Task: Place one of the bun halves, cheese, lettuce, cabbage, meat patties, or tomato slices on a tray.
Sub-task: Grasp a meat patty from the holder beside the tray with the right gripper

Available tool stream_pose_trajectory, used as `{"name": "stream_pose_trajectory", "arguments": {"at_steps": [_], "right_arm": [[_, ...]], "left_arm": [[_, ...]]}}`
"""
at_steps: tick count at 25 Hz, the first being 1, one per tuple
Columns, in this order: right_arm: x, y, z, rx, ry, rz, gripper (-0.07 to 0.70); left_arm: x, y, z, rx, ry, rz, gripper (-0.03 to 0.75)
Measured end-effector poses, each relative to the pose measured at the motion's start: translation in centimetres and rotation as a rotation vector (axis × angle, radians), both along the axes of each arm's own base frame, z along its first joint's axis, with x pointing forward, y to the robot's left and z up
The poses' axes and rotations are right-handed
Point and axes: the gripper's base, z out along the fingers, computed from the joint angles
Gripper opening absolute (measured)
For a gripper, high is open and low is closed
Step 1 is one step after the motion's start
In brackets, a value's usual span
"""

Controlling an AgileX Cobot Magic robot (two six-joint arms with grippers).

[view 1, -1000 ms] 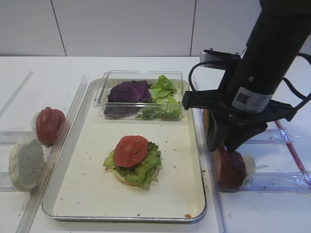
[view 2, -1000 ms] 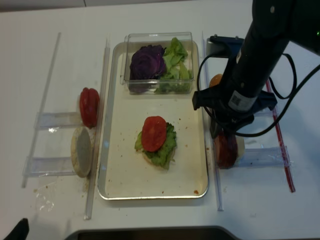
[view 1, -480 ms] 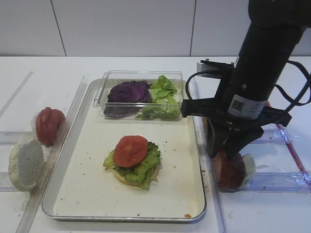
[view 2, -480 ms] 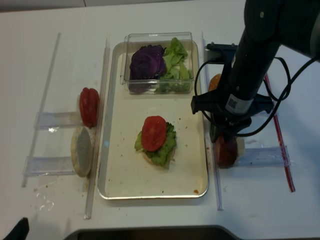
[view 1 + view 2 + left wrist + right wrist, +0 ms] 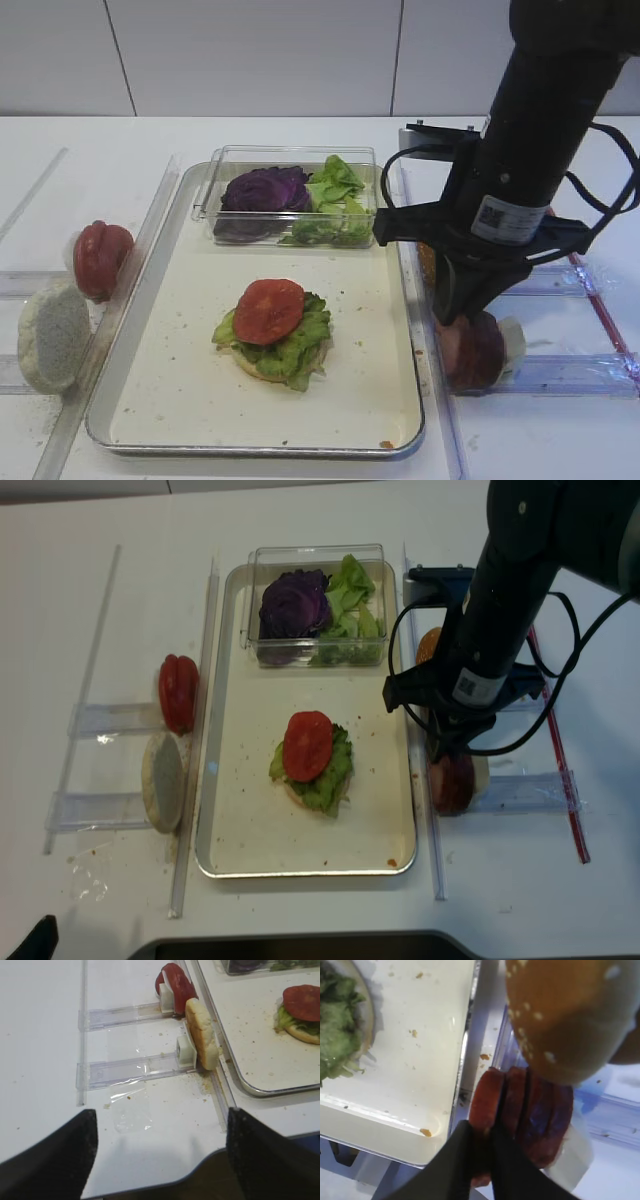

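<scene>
My right gripper [image 5: 492, 1160] [image 5: 462, 308] is shut on the leftmost of the meat patties [image 5: 485, 1102] [image 5: 478, 350], which stand on edge in a clear rack right of the tray [image 5: 250, 445]. On the tray floor a tomato slice [image 5: 269, 310] lies on lettuce [image 5: 303, 345] over a bun half. A golden bun half [image 5: 570, 1015] stands just behind the patties. More tomato slices [image 5: 102, 258] and a pale bun half [image 5: 50, 335] stand in the left rack. My left gripper [image 5: 160, 1160] hangs open over bare table near the front edge, holding nothing. No cheese is in view.
A clear plastic box [image 5: 290, 157] at the back of the tray holds purple cabbage [image 5: 265, 188] and green lettuce [image 5: 335, 195]. Clear rails [image 5: 207, 680] run along both long sides of the tray. A red strip [image 5: 560, 770] lies at the far right.
My right gripper came down a little over the patty rack and its jaws closed on the leftmost patty. Nothing else moved.
</scene>
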Motion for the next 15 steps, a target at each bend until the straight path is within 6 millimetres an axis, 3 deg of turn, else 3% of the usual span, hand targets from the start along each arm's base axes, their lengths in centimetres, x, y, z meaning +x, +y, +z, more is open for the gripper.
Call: {"name": "stream_pose_trajectory", "arguments": {"at_steps": [10, 15], "right_arm": [[0.0, -0.01, 0.0, 0.001, -0.005, 0.014, 0.11], [-0.33, -0.17, 0.96, 0.012, -0.034, 0.014, 0.11]], "left_arm": [[0.0, 0.0, 0.0, 0.0, 0.0, 0.0, 0.492], [0.0, 0.0, 0.0, 0.0, 0.0, 0.0, 0.492]]}}
